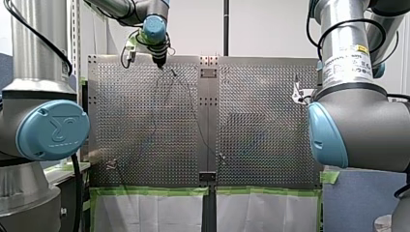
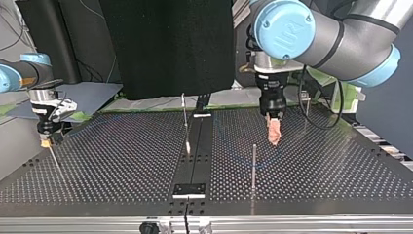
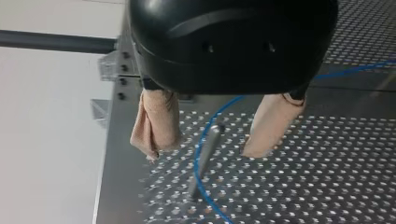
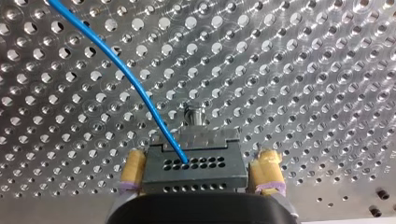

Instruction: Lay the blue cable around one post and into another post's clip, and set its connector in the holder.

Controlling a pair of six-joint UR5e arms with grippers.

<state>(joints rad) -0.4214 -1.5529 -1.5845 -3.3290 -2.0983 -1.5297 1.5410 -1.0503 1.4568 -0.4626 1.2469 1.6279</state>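
Perforated table point(image 1: 261, 145) is crossed by the blue cable point(image 3: 200, 182), which is bent around a post point(image 3: 208, 142) between the wide-open pads of the left gripper point(image 3: 201, 151). Its connector point(image 4: 194, 171) is clamped by the right gripper point(image 4: 200, 162). If it is pulled too hard, the cable could be lifted off the post.

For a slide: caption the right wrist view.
The right gripper clamps the grey connector between yellow pads, blue cable trailing across the perforated table.
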